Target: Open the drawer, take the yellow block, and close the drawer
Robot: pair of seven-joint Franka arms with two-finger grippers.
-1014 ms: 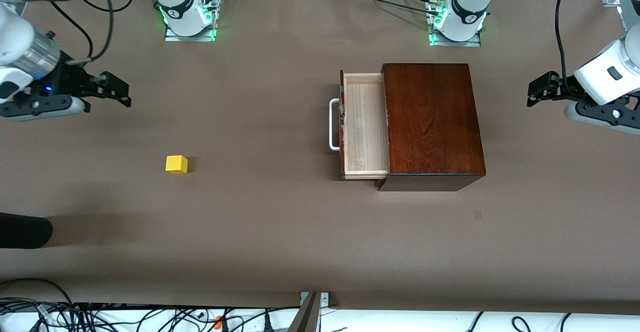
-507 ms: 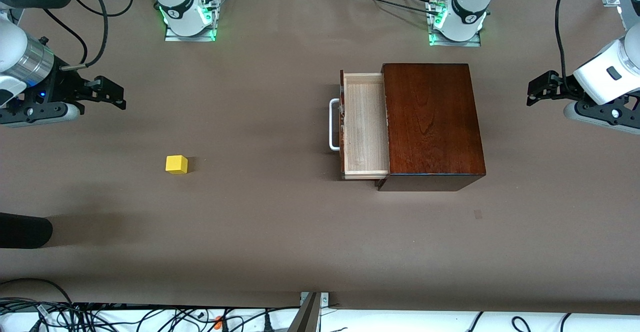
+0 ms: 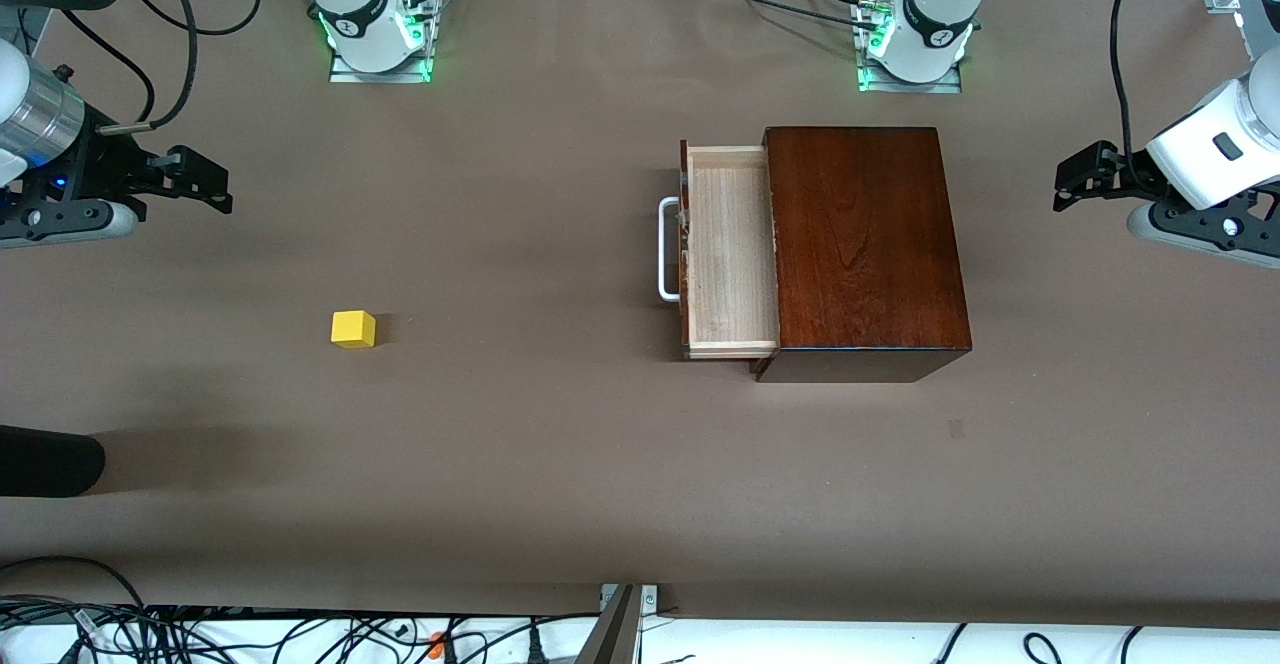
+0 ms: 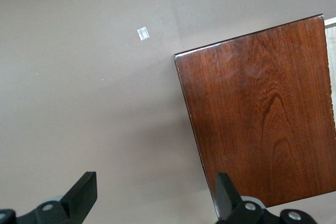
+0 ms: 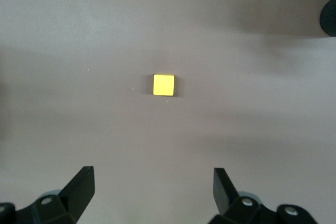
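Right tool [image 3: 205, 181] hangs over bare counter [image 3: 520, 444] at the right arm's end, its two black fingers [image 5: 79, 190] spread wide apart with nothing between them. In the right wrist view the yellow block [image 5: 163, 85] sits on the counter under that tool, centred between the lines of the two fingers but well clear of them. From the front camera the yellow block [image 3: 353, 328] rests flat on the counter, nearer to the camera than the spot under the right tool, and well apart from the drawer [image 3: 728, 249], toward the right arm's end.

Left tool [image 3: 1085, 176] hangs over the counter at the left arm's end, beside the wooden box [image 3: 865, 244] and apart from it. Its fingers [image 4: 84, 198] are also spread wide and hold nothing; the left wrist view shows the dark reddish-brown top of the wooden box [image 4: 262, 114] under one finger and bare counter under the other.

Out from the tools, the drawer stands pulled partway out of the box on the side facing the right arm's end. Its pale wood interior shows nothing inside, and its white handle [image 3: 665, 249] points toward the yellow block's end of the counter. A dark rounded object [image 3: 45, 461] lies at the counter's edge near the right arm's end, nearer to the camera than the block.
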